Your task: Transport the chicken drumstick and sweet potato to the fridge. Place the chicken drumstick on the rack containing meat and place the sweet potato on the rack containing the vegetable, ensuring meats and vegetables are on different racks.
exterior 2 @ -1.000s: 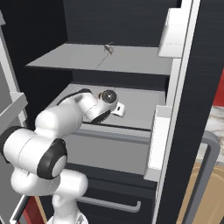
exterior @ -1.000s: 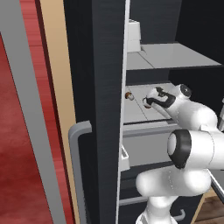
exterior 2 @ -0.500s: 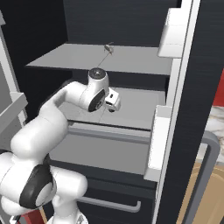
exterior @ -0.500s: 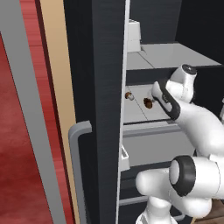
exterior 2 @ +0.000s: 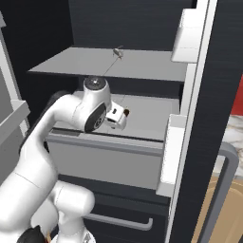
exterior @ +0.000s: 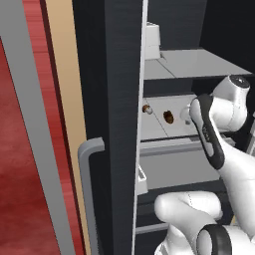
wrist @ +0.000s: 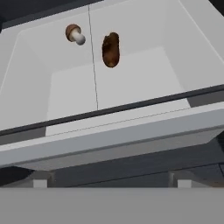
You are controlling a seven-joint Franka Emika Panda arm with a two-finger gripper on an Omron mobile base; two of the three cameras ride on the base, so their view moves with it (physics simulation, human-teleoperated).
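The sweet potato, a dark brown oval, lies in the walled rack containing the vegetable, just right of its centre seam. A pale-stemmed mushroom sits to its left. In the left base view the sweet potato and mushroom rest in the same tray of the open fridge. My gripper hovers open over the tray's front part, short of the sweet potato, with nothing in it. On the flat rack above lies a small greyish piece, too small to name. The chicken drumstick is out of view.
The fridge door with white bins stands open on the right. A grey bar handle runs down the black panel on the left. A dark drawer front sits below the tray.
My hand has drawn back from the sweet potato toward the tray's front and risen a little. The sweet potato stays where it lay, free of the fingers.
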